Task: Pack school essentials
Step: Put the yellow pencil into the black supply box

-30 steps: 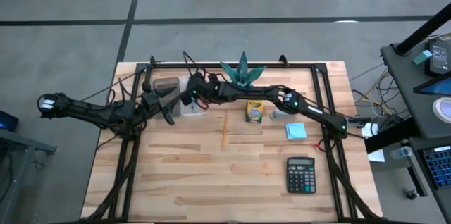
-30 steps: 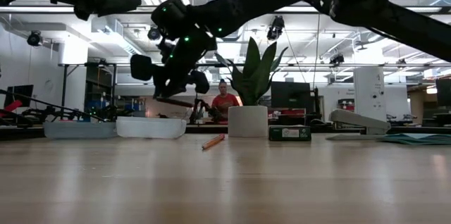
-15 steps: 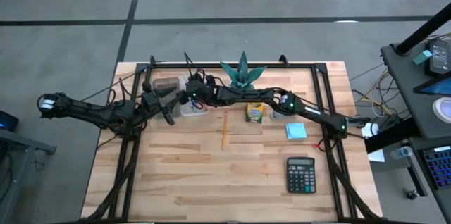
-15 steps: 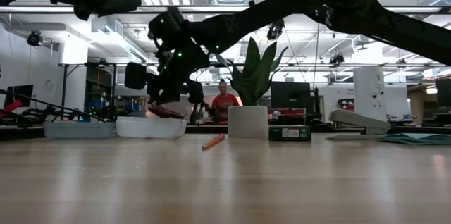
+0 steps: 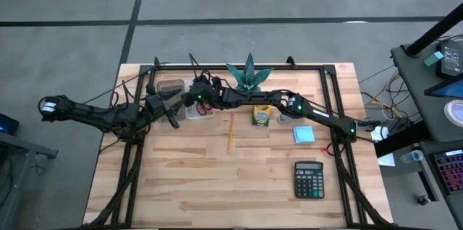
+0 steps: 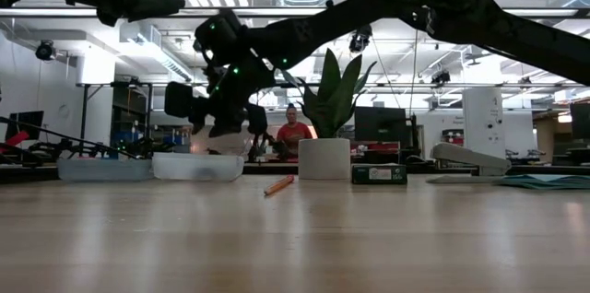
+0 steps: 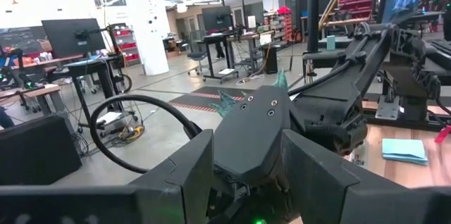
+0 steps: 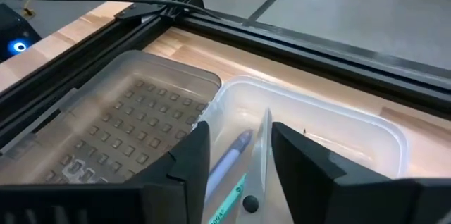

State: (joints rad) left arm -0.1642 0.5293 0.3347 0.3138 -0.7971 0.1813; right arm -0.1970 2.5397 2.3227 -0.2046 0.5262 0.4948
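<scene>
A clear plastic box (image 5: 200,108) stands at the table's far left of centre, and a clear bin with a patterned bottom stands beside it. Thin pens (image 8: 236,150) lie inside the box (image 8: 380,136). My right gripper (image 8: 238,134) hangs open just above the box's open top (image 6: 221,132). My left gripper (image 5: 172,113) waits open and level to the left of the box, with nothing in it. On the wood lie an orange pencil (image 5: 229,134), a yellow-green crayon box (image 5: 260,114) and a light-blue sticky-note pad (image 5: 304,134).
A green spiky plant in a white pot (image 5: 249,77) stands at the far middle, right behind my right arm. A black calculator (image 5: 309,179) lies near right. A pale stapler (image 6: 470,158) sits to the right of the crayon box. The dark frame rails (image 5: 325,71) run round the table.
My right gripper has sunk a little toward the clear box, moved slightly toward the table's left and tipped further down. Its fingers have opened. The thin red-brown thing it carried no longer shows under them.
</scene>
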